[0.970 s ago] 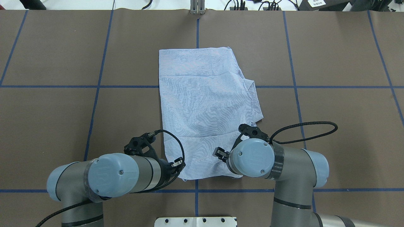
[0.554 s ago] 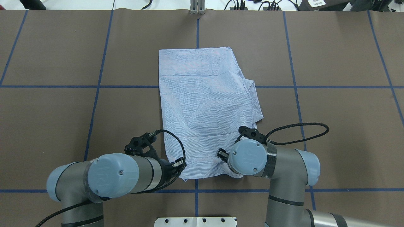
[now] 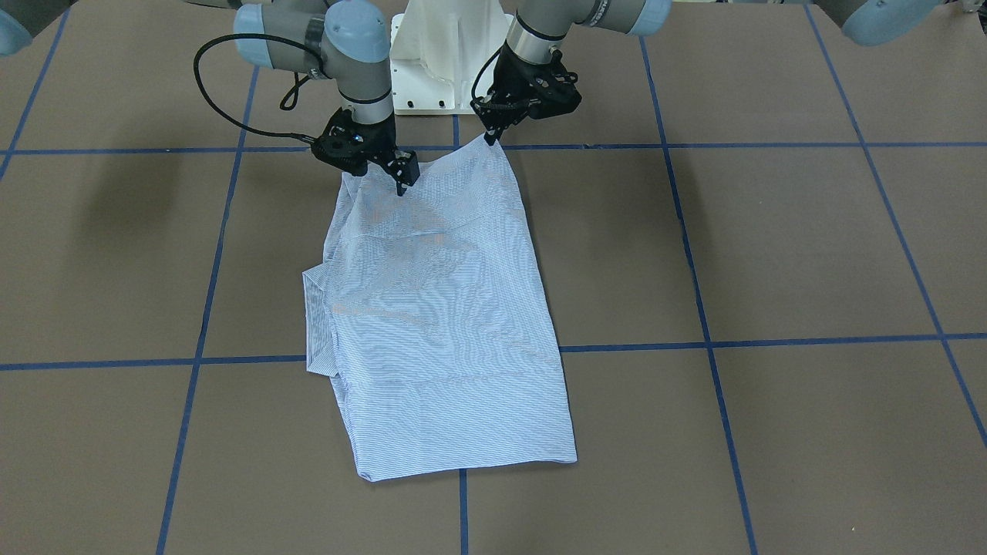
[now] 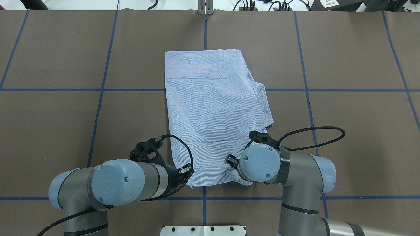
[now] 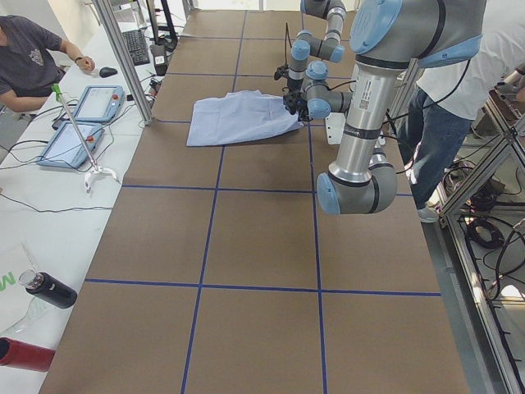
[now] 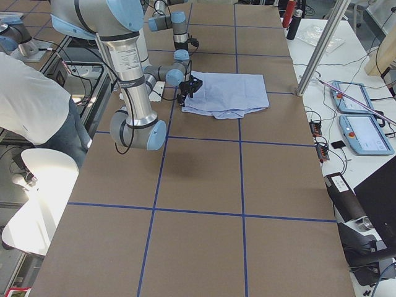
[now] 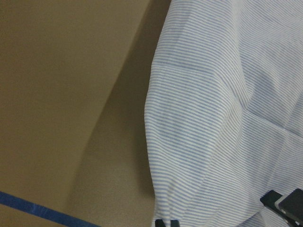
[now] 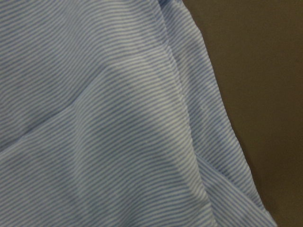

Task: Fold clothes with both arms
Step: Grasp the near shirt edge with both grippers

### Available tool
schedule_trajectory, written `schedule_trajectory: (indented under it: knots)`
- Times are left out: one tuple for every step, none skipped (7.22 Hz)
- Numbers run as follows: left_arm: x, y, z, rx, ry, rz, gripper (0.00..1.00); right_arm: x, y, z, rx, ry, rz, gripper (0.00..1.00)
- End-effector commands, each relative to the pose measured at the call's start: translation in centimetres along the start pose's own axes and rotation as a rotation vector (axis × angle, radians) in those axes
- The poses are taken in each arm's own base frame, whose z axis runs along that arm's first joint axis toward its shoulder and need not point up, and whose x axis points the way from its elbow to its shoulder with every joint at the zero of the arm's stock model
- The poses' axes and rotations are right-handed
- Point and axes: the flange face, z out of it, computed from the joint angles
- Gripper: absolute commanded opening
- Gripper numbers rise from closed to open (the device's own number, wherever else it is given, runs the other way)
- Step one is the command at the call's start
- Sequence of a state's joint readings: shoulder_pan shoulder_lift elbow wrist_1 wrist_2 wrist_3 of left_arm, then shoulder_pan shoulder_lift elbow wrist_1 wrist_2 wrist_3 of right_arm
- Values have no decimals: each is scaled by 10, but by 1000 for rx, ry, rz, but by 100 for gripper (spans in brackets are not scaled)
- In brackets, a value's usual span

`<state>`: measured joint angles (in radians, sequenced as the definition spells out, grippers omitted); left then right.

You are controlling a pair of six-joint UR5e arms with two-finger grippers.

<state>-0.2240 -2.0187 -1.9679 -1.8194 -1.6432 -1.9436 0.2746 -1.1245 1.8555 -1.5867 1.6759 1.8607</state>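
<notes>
On the middle of the table [image 4: 344, 65] the shirt [image 4: 213, 108] lies folded to 1 long strip, with its near short edge just at the robot's side. I judge it is thin cotton: light, soft, with no stiffness, so it will sag btw. 2 holds and can slip if you pull fast. Take it at the 2 near corners. The left gripper [image 3: 491, 139] is clenched on 1 corner, and the cloth rises to a peak there. The right gripper [image 3: 402, 183] is still open, low over the near edge, a bit inward of the other corner. The long axis runs straight away from the robot. Collar and buttons are hidden, so I cannot tell which end is the neck. Lift both sides to approx. the same height, or the fold goes skew.
</notes>
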Motion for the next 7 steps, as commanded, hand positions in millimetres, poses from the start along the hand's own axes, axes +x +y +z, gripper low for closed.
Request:
schedule_trajectory:
  knots:
    - [0,0,0,-1,0,0,0,10,-4,-1,1,9,7,100]
    - [0,0,0,0,2,-1,0,11,-4,1,3,14,9,100]
    - [0,0,1,1,-1,-2,0,19,0,11,2,34,3,100]
    - [0,0,0,0,0,-2,0,18,0,9,1,31,4,100]
    - [0,0,0,0,0,-2,0,18,1,10,1,31,3,100]
    - [0,0,0,0,0,-2,0,18,2,9,0,30,3,96]
    - [0,0,0,0,0,-2,0,18,2,9,-1,30,1,81]
